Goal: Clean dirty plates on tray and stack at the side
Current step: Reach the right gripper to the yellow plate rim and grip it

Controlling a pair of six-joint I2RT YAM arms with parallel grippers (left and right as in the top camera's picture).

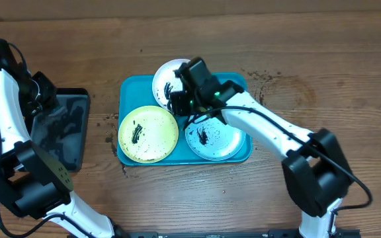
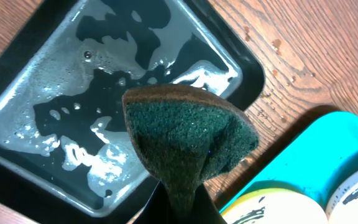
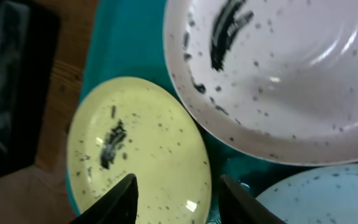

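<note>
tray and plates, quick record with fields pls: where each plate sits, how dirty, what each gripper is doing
tray: turquoise tray, holds all three plates
white plate: far side, black smear and specks
yellow-green plate: near left, smeared
light blue plate: near right, smeared
left gripper: shut on green sponge, over wet black tray
right gripper: open, above the plates, holding nothing
stacked at side: none yet
</note>
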